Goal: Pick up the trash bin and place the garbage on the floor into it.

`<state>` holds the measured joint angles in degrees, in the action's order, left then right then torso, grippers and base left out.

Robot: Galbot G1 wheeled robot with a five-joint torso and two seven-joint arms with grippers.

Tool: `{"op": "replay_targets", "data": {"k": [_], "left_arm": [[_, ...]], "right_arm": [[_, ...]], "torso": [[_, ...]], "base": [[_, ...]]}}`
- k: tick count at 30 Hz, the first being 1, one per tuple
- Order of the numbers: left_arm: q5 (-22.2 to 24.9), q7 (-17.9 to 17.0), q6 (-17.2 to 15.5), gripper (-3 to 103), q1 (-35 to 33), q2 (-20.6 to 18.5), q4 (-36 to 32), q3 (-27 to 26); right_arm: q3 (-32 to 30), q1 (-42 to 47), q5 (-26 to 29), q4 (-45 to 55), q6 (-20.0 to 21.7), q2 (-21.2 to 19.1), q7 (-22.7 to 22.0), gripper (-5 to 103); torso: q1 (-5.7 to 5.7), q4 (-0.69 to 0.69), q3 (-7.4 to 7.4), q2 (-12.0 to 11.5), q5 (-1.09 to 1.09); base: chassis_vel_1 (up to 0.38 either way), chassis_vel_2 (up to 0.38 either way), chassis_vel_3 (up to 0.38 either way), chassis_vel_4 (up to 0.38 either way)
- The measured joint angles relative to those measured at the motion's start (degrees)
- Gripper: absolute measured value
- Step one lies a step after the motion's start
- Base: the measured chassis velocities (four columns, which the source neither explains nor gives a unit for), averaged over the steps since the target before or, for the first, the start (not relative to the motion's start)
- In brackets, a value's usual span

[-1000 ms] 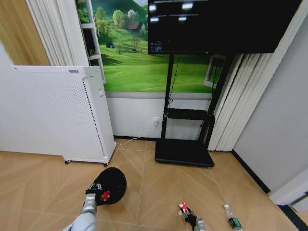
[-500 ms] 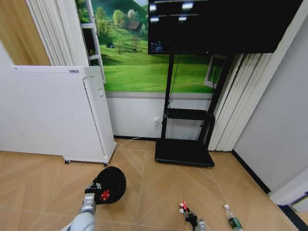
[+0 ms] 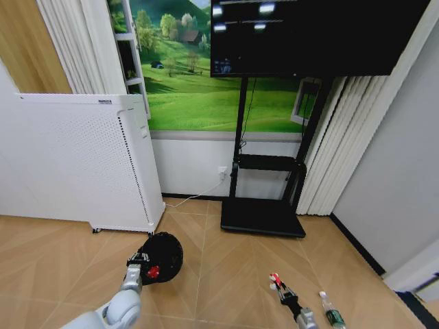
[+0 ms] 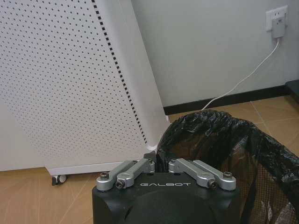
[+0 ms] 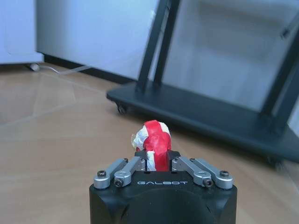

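Your left pincer [image 3: 139,260] clamps the rim of the small round black wire-mesh trash bin [image 3: 162,256], lined with a black bag, beside the white perforated appliance [image 3: 82,161]. Your right pincer [image 3: 281,286] pinches a crumpled red-and-white wrapper [image 5: 152,145] above the wooden floor [image 3: 226,274]. Carry it across over the bin's mouth before releasing. Since a second ago, the right pincer has lifted and shifted right.

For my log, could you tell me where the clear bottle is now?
In the head view the bottle lies on the floor at lower right, just right of the right tool.
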<state>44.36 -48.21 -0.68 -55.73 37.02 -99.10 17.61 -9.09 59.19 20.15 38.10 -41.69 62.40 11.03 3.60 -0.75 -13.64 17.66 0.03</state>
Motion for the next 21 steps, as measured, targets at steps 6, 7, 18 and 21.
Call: {"op": "replay_targets", "data": {"k": [6,7,18,21], "left_arm": [[1.6,0.6,-0.1,7,7.1,1.9,5.1,5.4],[2.6,0.6,-0.1,7,10.8,3.1,6.7,7.9],[8.3,0.2,-0.2,7,27.0,9.7,12.5,22.0],[8.7,0.2,-0.1,7,29.3,12.5,14.3,24.0]], "right_arm": [[1.0,1.0,-1.3,9.3,0.0,-4.4,0.0,20],[1.0,1.3,-1.9,12.4,0.1,-5.5,-0.1,20],[4.9,3.3,1.4,33.6,4.7,-9.8,-2.0,20],[5.6,4.1,3.3,37.6,5.7,-10.3,-2.3,20]], "torso": [[0.00,0.03,-0.01,0.0,-0.01],[0.00,-0.01,0.00,0.0,-0.05],[0.00,0.02,-0.01,0.0,-0.03],[0.00,0.01,0.00,0.0,-0.02]], "base": [[0.000,0.000,0.000,0.000],[0.000,0.000,0.000,0.000],[0.000,0.000,0.000,0.000],[0.000,0.000,0.000,0.000]]}}
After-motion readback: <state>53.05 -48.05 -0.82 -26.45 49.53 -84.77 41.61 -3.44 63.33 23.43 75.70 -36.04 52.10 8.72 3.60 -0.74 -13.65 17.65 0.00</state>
